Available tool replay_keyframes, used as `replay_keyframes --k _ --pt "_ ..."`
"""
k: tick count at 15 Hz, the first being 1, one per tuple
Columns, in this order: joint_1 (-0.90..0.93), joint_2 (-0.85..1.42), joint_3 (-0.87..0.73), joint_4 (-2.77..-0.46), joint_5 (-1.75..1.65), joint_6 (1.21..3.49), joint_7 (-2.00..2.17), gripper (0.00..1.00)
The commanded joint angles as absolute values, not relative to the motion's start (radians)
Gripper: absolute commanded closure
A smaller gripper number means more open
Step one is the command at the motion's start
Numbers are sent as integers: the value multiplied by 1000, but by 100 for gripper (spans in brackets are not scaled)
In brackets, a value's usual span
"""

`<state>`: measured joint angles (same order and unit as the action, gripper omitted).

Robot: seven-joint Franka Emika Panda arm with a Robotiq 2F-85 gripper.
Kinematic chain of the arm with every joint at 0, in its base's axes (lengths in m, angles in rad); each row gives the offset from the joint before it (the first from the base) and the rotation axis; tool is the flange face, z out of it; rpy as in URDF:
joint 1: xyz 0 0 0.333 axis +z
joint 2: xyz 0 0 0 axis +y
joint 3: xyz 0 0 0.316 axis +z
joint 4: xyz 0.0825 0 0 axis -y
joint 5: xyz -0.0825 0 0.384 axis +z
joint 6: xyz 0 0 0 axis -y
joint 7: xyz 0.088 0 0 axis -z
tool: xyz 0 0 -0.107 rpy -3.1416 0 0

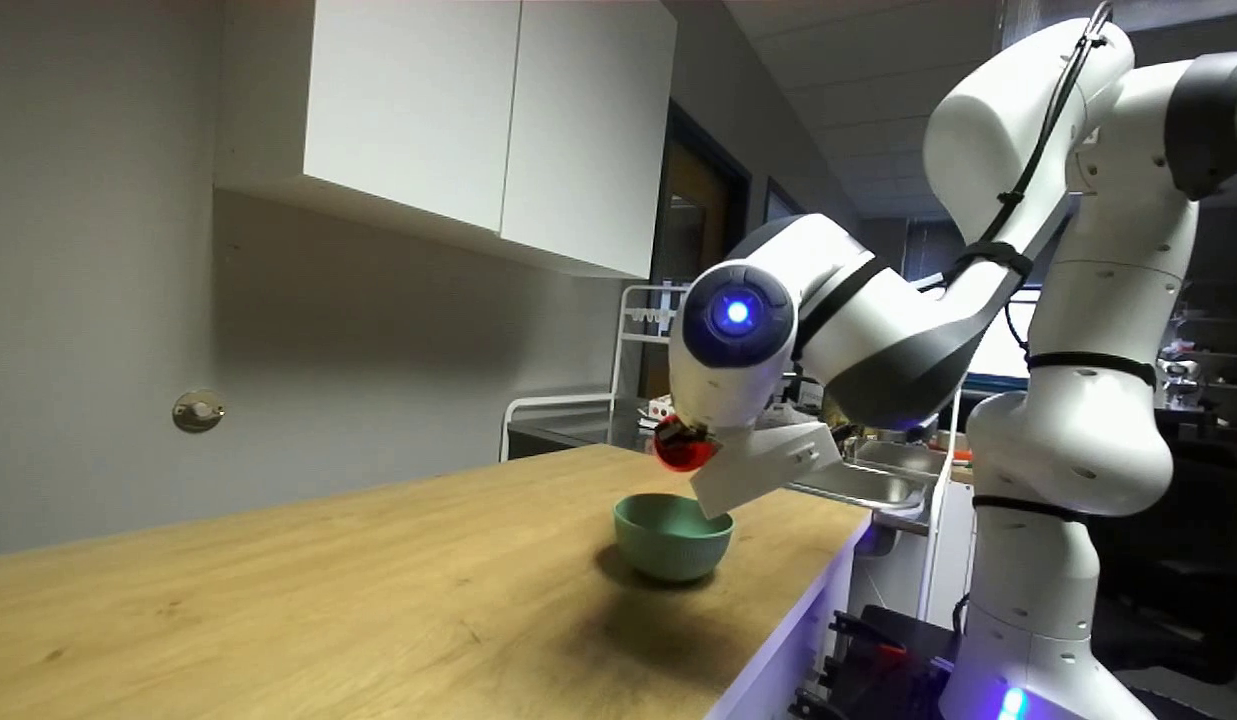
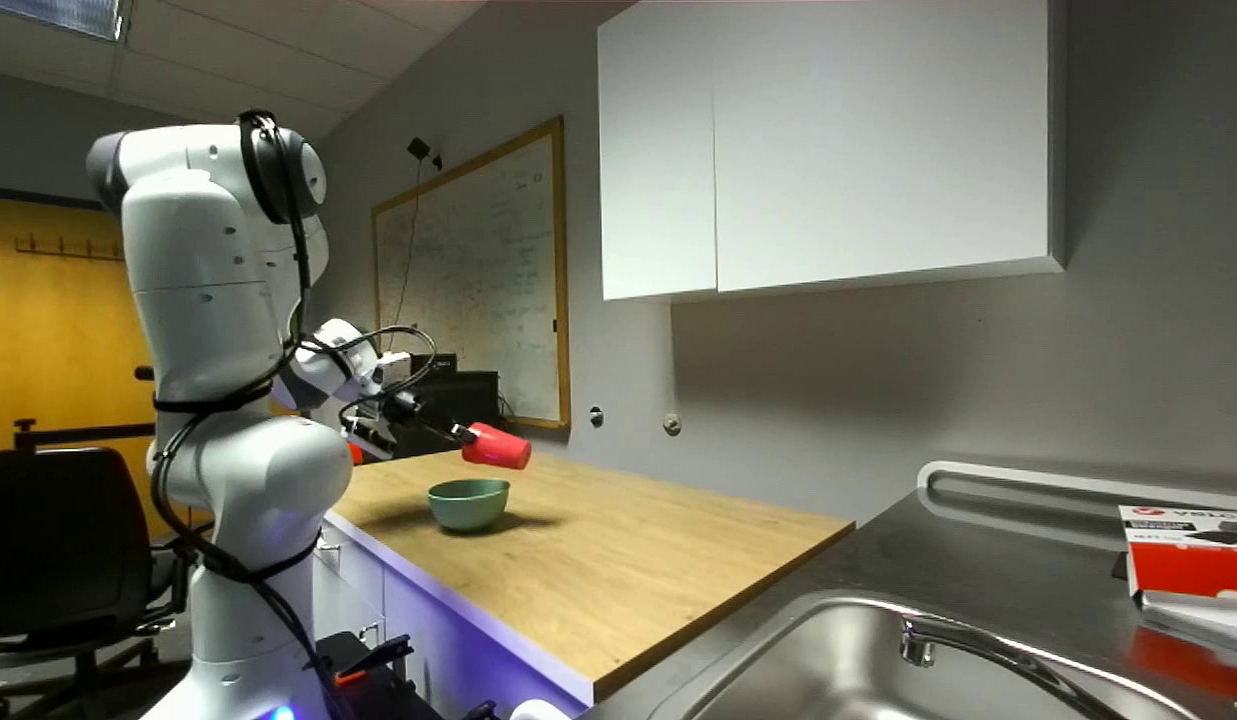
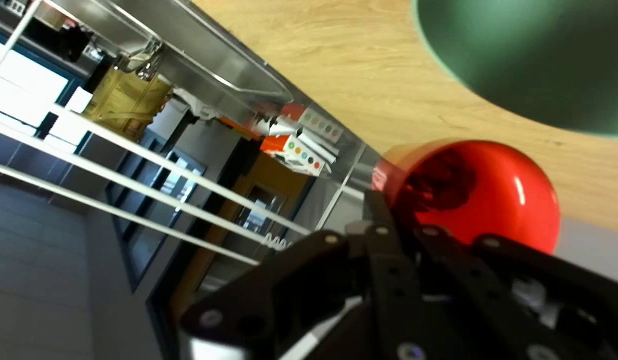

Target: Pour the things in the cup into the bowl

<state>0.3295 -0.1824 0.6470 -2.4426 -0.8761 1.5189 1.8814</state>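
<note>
Above the wooden counter (image 2: 618, 570), clear of its surface, the red cup (image 2: 498, 447) sits at the tip of the gripper (image 2: 465, 433), whose fingers (image 3: 381, 220) are clamped on it at the rim in the wrist view; it is tilted nearly onto its side, mouth toward the gripper, base pointing away and slightly down; its inside is partly dark, too unclear to read; the green bowl (image 1: 671, 558) stands upright on the counter, lower than the cup and apart from it in both exterior views.
</note>
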Motion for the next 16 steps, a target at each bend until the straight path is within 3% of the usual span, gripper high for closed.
replay_keyframes --k 1,8,16 --pt "374 -94 664 -2425 -974 1348 2021 98" --pt "453 58 648 -2399 -1046 1051 2198 98" --pt "504 170 639 -2346 -1047 871 2299 99"
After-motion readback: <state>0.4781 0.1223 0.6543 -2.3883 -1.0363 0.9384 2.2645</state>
